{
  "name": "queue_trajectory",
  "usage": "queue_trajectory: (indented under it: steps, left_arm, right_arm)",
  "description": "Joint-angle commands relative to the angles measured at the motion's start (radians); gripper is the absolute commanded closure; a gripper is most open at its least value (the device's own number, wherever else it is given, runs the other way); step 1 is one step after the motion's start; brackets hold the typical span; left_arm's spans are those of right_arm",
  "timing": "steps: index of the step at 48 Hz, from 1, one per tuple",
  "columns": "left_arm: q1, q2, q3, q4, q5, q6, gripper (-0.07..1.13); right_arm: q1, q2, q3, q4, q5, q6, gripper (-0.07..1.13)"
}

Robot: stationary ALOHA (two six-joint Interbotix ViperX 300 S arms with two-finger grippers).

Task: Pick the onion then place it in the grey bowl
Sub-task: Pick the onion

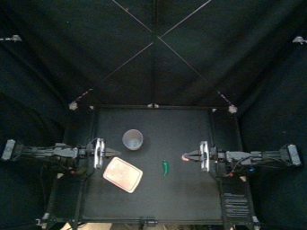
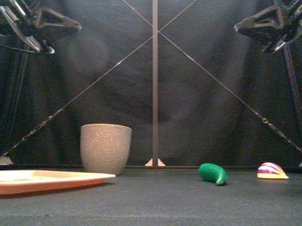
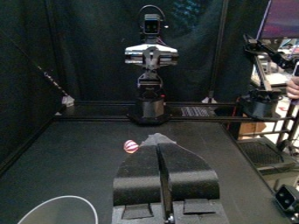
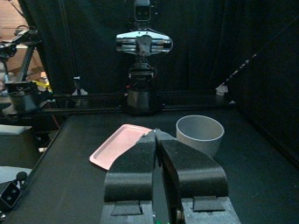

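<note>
Arms high at table's sides. Left gripper [image 3: 163,140] clenched, empty. Pink tray [image 2: 48,180] at front left, with grey bowl [image 2: 106,147] upright behind it. Green toy pepper [image 2: 213,173] right of centre. Onion [image 2: 271,169] farther right, lying on table [image 2: 151,199], near right gripper [image 4: 156,136], clenched, empty. Onion probably light, stiff, smooth toy; rounded, may slip. Best grip: across widest middle.

Count coming in on the table [image 2: 154,201], four things in all: one tall grey speckled cup [image 2: 105,147], one flat pink tray [image 2: 48,180], and two toy foods. That's one green toy pepper [image 2: 214,173] and one toy onion [image 2: 271,169], a single item of every kind.
</note>
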Motion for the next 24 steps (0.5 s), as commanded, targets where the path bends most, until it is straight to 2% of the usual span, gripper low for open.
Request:
queue_trajectory:
  steps: [1, 6, 10, 14, 17, 18, 21, 24]
  left_arm:
    - [0.000, 0.002, -0.026, -0.006, 0.026, -0.002, 1.08]
    - [0.003, 0.000, -0.031, -0.006, 0.038, 0.000, 1.07]
    - [0.009, 0.002, -0.034, -0.006, 0.043, -0.002, 1.07]
    - [0.014, 0.000, -0.034, -0.006, 0.043, 0.000, 1.07]
    - [0.014, 0.000, -0.035, -0.006, 0.043, 0.000, 1.07]
    - [0.014, 0.000, -0.035, -0.006, 0.043, 0.000, 1.07]
    - [0.014, 0.002, -0.037, -0.006, 0.043, 0.000, 1.06]
    - [0.014, 0.000, -0.035, -0.006, 0.043, 0.002, 1.06]
  right_arm:
    - [-0.017, 0.015, -0.008, 0.009, 0.005, 0.005, 1.05]
    - [-0.046, 0.037, -0.008, 0.049, 0.043, 0.023, 0.98]
    - [-0.072, 0.058, -0.008, 0.089, 0.080, 0.037, 0.84]
    - [-0.095, 0.083, -0.008, 0.130, 0.107, 0.040, 0.60]
    - [-0.112, 0.100, -0.005, 0.156, 0.117, 0.040, 0.37]
    - [-0.121, 0.109, -0.003, 0.164, 0.121, 0.040, 0.26]
    - [-0.138, 0.127, 0.005, 0.169, 0.123, 0.037, 0.07]
    - [-0.152, 0.146, 0.018, 0.158, 0.129, 0.029, -0.04]
